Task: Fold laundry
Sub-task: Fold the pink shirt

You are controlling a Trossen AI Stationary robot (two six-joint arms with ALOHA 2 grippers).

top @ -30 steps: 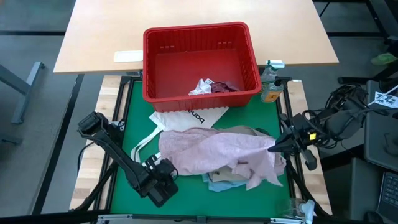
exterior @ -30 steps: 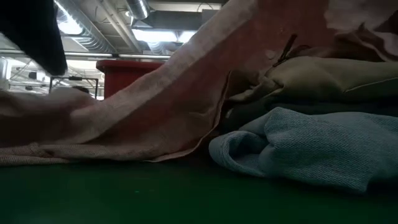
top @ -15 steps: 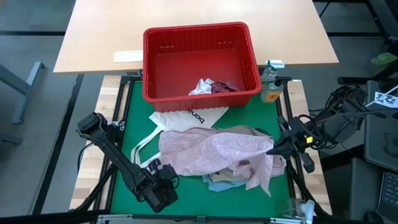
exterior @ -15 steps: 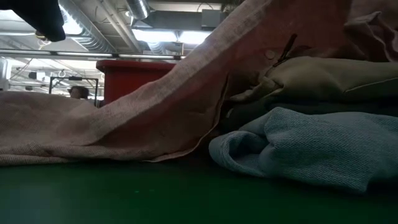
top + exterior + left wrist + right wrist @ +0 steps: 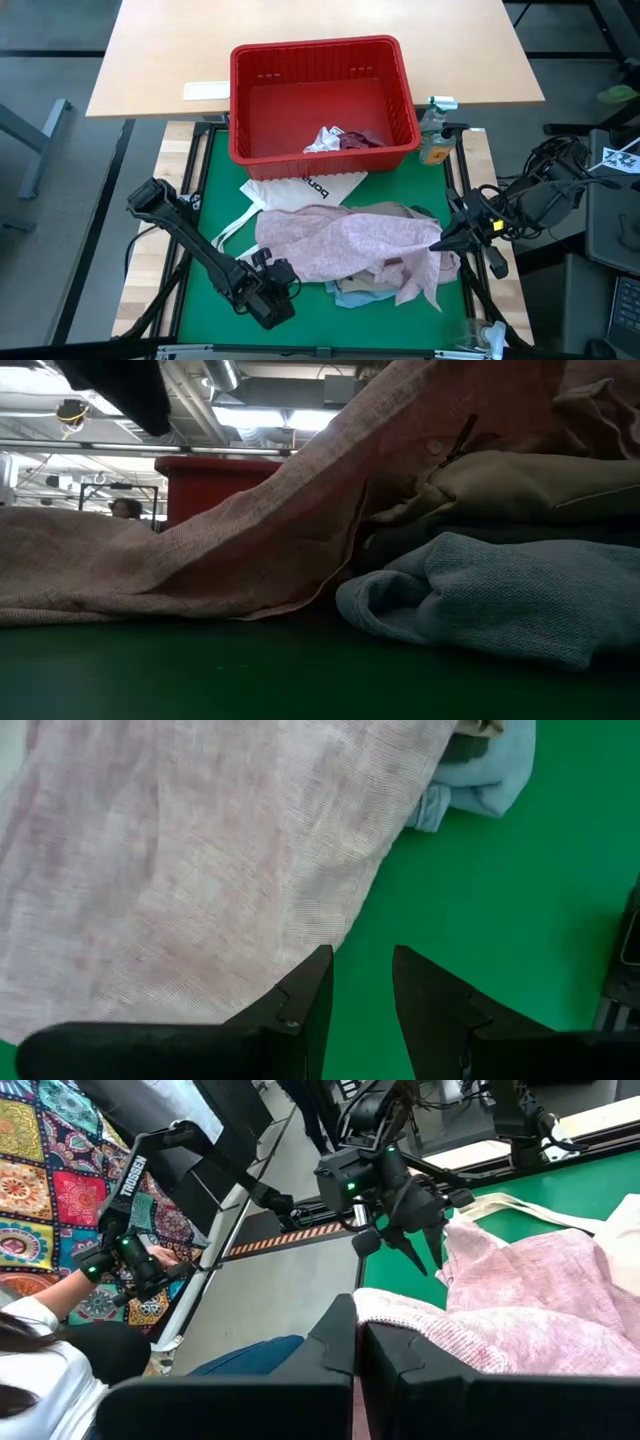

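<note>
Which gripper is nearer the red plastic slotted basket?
Right. The right gripper, shut on the mottled pink cloth, is closer to the basket than the open left gripper, by the table's near edge.

laundry pile before basket, on bag

5 garments, 1 basket, 1 tote
</note>
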